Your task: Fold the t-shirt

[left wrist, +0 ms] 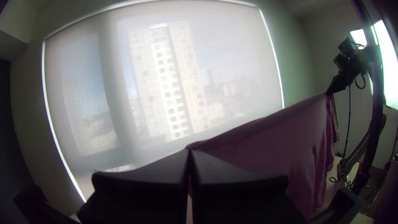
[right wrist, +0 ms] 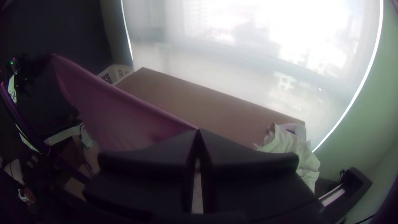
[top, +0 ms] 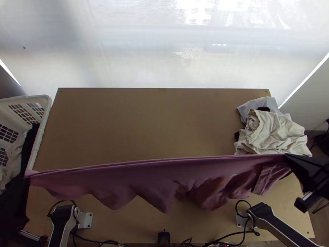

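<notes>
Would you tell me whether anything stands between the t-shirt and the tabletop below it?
Nothing visible stands between the t-shirt and the middle of the table; pale clothes lie near the shirt's right end.

Above the table (right wrist: 186, 95), one upper corner of the pink t-shirt (right wrist: 116, 112) is clamped by the right gripper (top: 287, 155), fingertips closed. The opposite corner is held up at the left gripper (top: 28, 177); the top edge is stretched between them, the cloth draped below. Beside the table's end nearer that gripper, a white basket (right wrist: 129, 71) is located. At the table's other end, pale clothes (right wrist: 292, 145) are heaped. Behind the table, a translucent blind (right wrist: 232, 62) is lowered.
</notes>
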`<action>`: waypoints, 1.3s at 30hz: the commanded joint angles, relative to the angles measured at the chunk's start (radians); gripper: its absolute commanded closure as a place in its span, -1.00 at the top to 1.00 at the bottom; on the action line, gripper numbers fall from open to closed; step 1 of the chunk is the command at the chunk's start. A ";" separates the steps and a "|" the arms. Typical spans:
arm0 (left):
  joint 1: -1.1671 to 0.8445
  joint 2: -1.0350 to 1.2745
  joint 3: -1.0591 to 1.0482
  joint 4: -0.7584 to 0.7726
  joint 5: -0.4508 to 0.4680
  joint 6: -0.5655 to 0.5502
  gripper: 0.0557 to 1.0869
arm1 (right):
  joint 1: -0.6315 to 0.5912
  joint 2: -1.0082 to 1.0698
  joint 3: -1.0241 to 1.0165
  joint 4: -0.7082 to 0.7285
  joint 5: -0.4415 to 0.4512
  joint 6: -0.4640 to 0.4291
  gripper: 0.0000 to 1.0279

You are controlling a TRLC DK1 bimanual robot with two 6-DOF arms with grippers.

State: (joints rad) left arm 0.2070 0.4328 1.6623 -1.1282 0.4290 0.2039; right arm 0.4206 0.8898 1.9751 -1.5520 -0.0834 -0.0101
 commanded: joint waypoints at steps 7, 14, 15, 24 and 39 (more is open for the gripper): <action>0.427 -0.286 -0.487 -0.262 0.522 0.342 -0.92 | 0.149 -0.068 -0.670 0.132 -0.154 0.015 -0.95; 0.509 -0.431 -0.722 -0.381 0.639 0.505 -0.92 | 0.190 0.069 -0.851 0.282 -0.274 0.039 -0.95; 0.545 -0.428 -0.739 -0.443 0.665 0.581 -0.92 | 0.201 0.093 -0.872 0.305 -0.303 0.048 -0.95; 0.606 -0.428 -0.705 -0.617 0.734 0.896 -0.92 | 0.400 0.270 -0.978 0.441 -0.369 0.036 -0.95; 0.603 0.021 -0.575 -0.657 0.677 0.810 -0.92 | 0.438 0.446 -1.013 0.526 -0.369 0.009 -0.95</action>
State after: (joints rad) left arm 0.8101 0.2253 1.0290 -1.7382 1.1400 1.0477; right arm 0.8444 1.2747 0.9680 -1.0508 -0.4507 0.0063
